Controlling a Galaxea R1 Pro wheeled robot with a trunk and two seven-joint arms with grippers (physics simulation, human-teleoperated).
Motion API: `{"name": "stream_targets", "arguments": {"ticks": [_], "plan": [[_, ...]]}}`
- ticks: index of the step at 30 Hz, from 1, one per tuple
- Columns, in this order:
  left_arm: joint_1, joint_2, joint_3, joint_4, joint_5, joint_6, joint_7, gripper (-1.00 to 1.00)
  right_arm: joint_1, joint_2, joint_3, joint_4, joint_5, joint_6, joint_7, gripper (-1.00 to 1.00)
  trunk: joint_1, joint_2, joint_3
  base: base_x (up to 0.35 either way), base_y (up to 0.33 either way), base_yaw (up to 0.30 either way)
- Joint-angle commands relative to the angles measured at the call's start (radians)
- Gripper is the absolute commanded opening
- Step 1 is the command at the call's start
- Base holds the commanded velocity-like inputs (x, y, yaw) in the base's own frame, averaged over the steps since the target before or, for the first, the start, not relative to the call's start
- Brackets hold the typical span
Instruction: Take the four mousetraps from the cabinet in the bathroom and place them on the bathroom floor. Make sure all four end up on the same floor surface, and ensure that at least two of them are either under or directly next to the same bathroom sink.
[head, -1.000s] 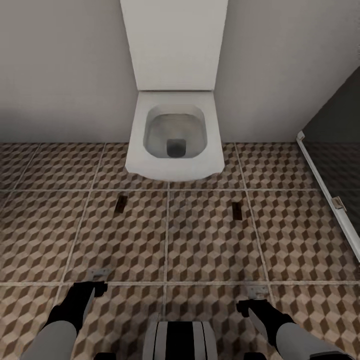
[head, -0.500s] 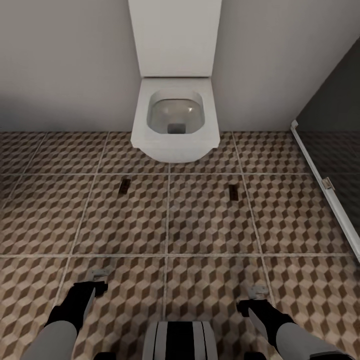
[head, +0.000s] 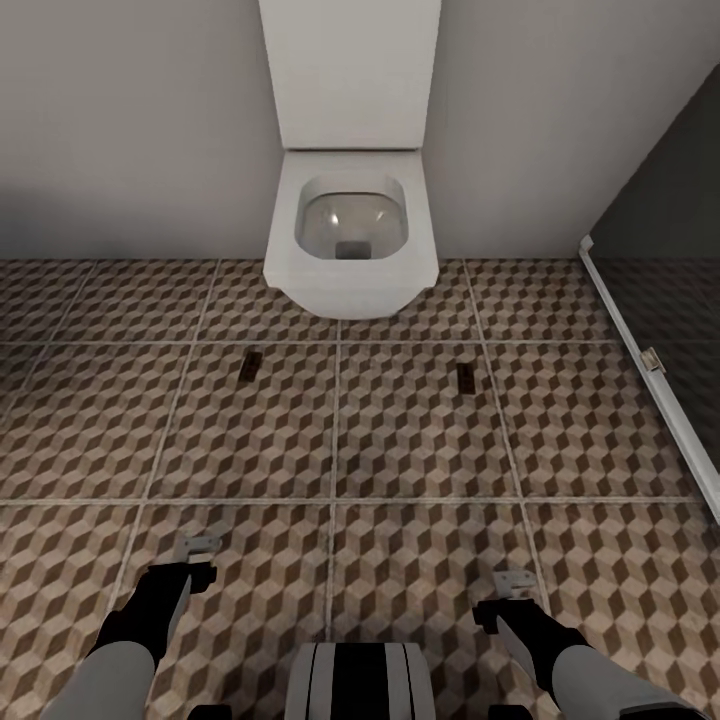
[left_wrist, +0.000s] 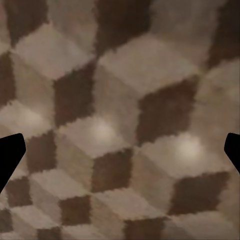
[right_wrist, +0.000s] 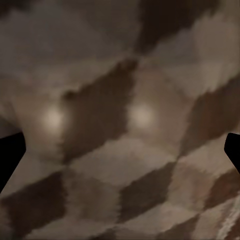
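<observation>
Mousetraps (head: 250, 366) (head: 466, 378): two lie flat on bathroom floor (head: 90, 440) at 11 and 1 o'clock, before toilet (head: 345, 280); probably light, stiff, best pinched by board edges; left gripper (head: 199, 549) and right gripper (head: 513, 581) spread, empty

Bathroom floor (head: 420, 440): large square tiles printed with a brown, beige and cream cube pattern, separated by pale grout lines. It runs from the grey back wall to the near edge of the head view.

Two small dark rectangular objects lie flat on the tiles in front of the toilet, well apart: one (head: 251, 366) to the left, one (head: 466, 378) to the right. Too small to identify.

Both wrist views show the same cube pattern close up, blurred.
</observation>
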Motion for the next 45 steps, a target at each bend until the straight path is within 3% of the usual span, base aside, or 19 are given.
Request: {"name": "stream_targets", "arguments": {"ticks": [1, 9, 45], "plan": [[0.0, 0.0, 0.001, -0.001, 0.0, 0.004, 0.001, 1.0, 0.0, 0.0, 0.008, -0.002, -0.005, 0.007, -0.004, 1.0, 0.0, 0.0, -0.001, -0.009, 0.0, 0.0], [0.0, -0.001, 0.001, 0.0, 0.0, 0.004, 0.003, 1.0, 0.0, -0.001, 0.008, -0.002, -0.005, 0.007, -0.004, 1.0, 0.0, 0.0, -0.001, -0.004, 0.0, 0.0], [0.0, -0.001, 0.008, 0.003, 0.002, 0.004, 0.001, 1.0, 0.0, 0.001, 0.008, -0.002, -0.005, 0.007, -0.005, 1.0, -0.016, 0.008, 0.139, 0.0, 0.0, 0.0]]}}
